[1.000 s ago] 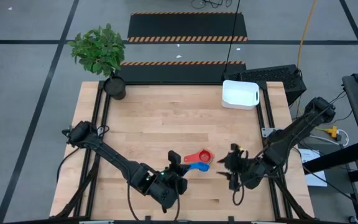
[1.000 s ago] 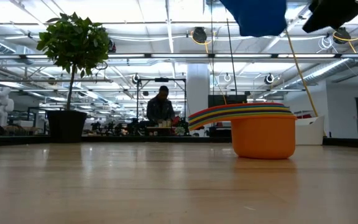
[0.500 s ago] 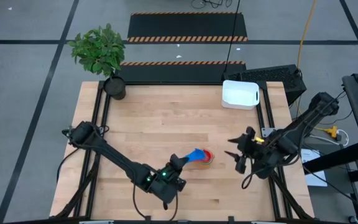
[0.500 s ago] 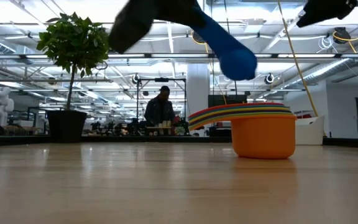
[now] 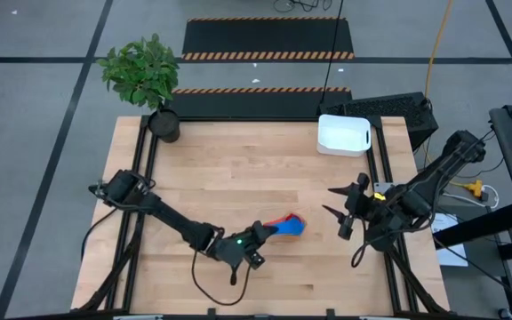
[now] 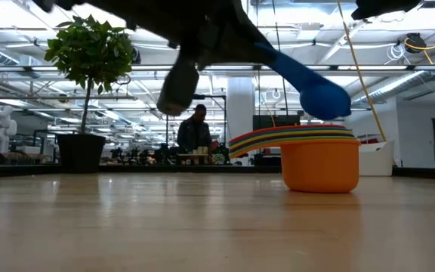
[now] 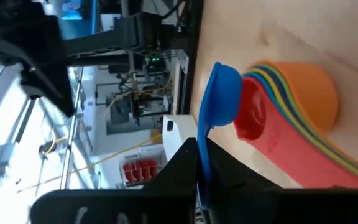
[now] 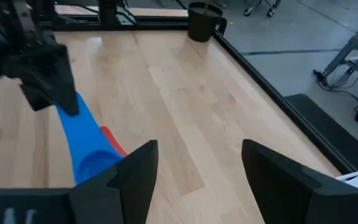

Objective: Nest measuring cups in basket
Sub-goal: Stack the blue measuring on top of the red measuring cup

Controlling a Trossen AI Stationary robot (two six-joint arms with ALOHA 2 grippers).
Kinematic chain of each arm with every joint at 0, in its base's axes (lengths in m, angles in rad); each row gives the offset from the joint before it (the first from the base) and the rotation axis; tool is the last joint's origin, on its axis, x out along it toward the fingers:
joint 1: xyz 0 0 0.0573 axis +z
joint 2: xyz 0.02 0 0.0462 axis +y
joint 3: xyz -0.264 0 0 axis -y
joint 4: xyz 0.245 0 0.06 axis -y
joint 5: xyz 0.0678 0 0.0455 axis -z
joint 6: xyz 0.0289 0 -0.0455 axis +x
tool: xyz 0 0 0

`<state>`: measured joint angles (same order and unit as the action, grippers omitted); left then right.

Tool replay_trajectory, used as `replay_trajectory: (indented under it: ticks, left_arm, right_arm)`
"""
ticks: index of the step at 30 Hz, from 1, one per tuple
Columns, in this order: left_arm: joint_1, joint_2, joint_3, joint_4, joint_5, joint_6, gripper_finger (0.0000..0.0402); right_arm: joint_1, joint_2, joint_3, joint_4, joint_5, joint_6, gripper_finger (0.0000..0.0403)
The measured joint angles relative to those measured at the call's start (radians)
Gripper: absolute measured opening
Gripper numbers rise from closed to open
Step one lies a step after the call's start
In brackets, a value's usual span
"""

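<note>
While pinched by its handle in the left gripper (image 5: 258, 236), a blue cup (image 6: 322, 97) hangs just above the nested stack (image 6: 319, 156); beyond, the right gripper (image 5: 343, 212) gapes empty.

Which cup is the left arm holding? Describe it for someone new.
Start at the wooden table, near its front edge, where a nested stack of plastic cups sits in an orange one. Just above it, the left end effector holds the mid-blue plastic measuring cup by its handle: the only cup airborne.
</note>
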<state>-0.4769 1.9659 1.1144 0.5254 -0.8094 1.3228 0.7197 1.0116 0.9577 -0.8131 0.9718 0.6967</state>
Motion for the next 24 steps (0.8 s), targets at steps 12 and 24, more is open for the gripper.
replay_trajectory:
  ticks: [12,24]
  left_arm:
    - [0.067,0.0,-0.003,-0.085,0.107,0.051,0.0022]
    - [0.085,-0.015,-0.003,-0.189,0.289,-0.123,0.0127]
  right_arm:
    - [0.0,-0.043,0.0,-0.001,0.0,-0.021,0.0226]
    - [0.0,-0.046,0.0,-0.001,0.0,-0.021,0.0226]
